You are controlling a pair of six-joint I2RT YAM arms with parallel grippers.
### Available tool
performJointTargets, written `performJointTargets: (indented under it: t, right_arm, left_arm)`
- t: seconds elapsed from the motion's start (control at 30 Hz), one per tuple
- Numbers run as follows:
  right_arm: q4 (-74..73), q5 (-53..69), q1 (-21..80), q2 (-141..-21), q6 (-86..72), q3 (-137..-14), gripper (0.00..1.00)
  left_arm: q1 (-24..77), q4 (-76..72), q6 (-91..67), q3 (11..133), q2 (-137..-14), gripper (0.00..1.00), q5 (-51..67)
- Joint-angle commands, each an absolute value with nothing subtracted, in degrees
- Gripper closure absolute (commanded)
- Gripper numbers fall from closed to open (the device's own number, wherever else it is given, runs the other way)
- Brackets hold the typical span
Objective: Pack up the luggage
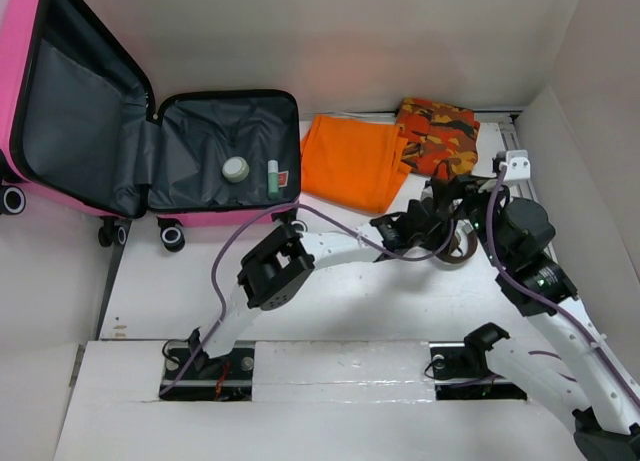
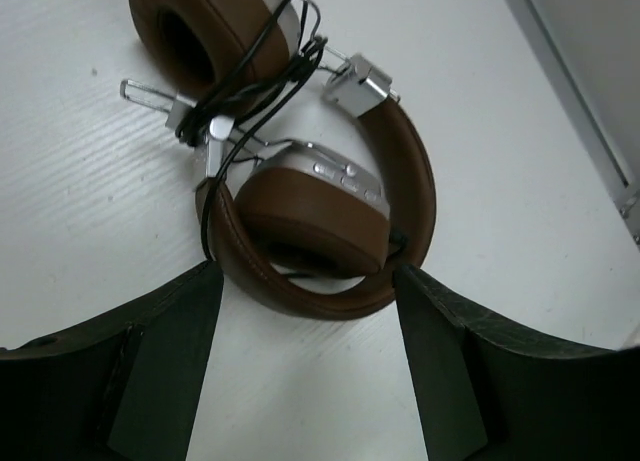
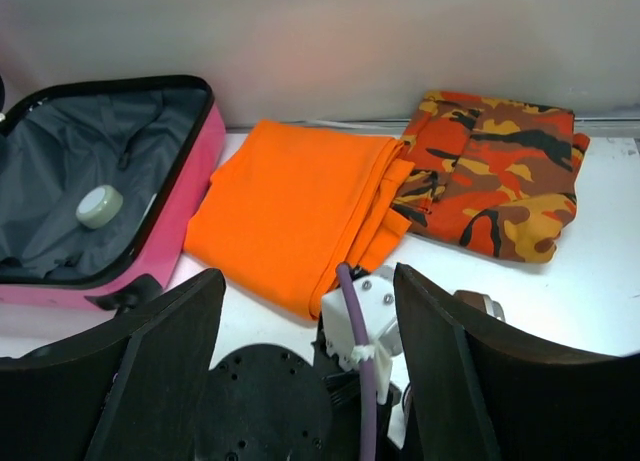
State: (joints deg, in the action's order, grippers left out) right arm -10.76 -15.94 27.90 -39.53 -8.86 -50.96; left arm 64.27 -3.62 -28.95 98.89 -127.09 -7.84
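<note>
Brown headphones [image 2: 310, 216] lie at open left jaws; open right jaws face orange cloth [image 3: 290, 206].

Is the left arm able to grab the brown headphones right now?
Probably yes: the left pincer hangs open right over the headphones, the earcups just beyond its fingertips, with nothing in between.

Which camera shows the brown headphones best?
Left wrist: the brown headphones fill the frame, unobstructed. Top view: the arms hide all but a sliver; right wrist shows at most an edge.
</note>
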Motion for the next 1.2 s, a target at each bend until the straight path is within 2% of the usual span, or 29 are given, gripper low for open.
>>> performJointTargets:
  t: [0.0,0.17,0.27,0.37,0.4,0.63,0.7,0.77,0.83,1.17]
  right_arm:
    - [-10.3,-14.9,28.6,-39.5,-9.0,-52.7,0.26]
    - [-9.8,-14.9,28.6,-40.0,-9.0,-52.2,0.26]
    - [-9.8,-14.9,28.6,-40.0,-9.0,-51.7,0.26]
    - [-9.8,-14.9,28.6,-39.5,-9.0,-51.2,0.26]
    - [-9.1,-14.9,28.6,-39.5,-9.0,-51.2,0.26]
    - [-9.1,-13.9,28.6,-40.5,-9.0,-51.2,0.26]
    - [-9.1,-13.9,28.6,-40.0,-9.0,-51.2,0.25]
    - [-9.1,-14.4,28.6,-40.0,-9.0,-51.2,0.25]
    - [-9.1,-13.9,28.6,-40.5,-9.0,-51.2,0.25]
    - [-8.6,-13.9,29.1,-40.6,-9.0,-51.2,0.25]
  left_arm:
    - [63.5,-3.3,-28.8,102.1,-128.8,0.35,-9.1]
    - [63.5,0.7,-28.8,107.0,-134.0,0.48,-8.5]
    - [63.5,-0.1,-29.7,101.4,-133.0,0.52,-10.5]
    - [63.5,-3.2,-30.2,96.3,-129.6,0.53,-11.2]
    - [63.5,-3.7,-30.2,95.1,-129.1,0.6,-11.9]
    - [63.5,-6.8,-30.9,90.4,-127.5,0.6,-9.2]
    - [63.5,-9.6,-30.9,87.1,-125.5,0.53,-8.2]
    - [63.5,-10.1,-30.9,85.1,-123.4,0.52,-7.4]
    - [63.5,-11.8,-30.9,83.7,-121.9,0.46,-6.7]
    - [65.1,-13.8,-30.3,82.4,-119.4,0.45,-6.2]
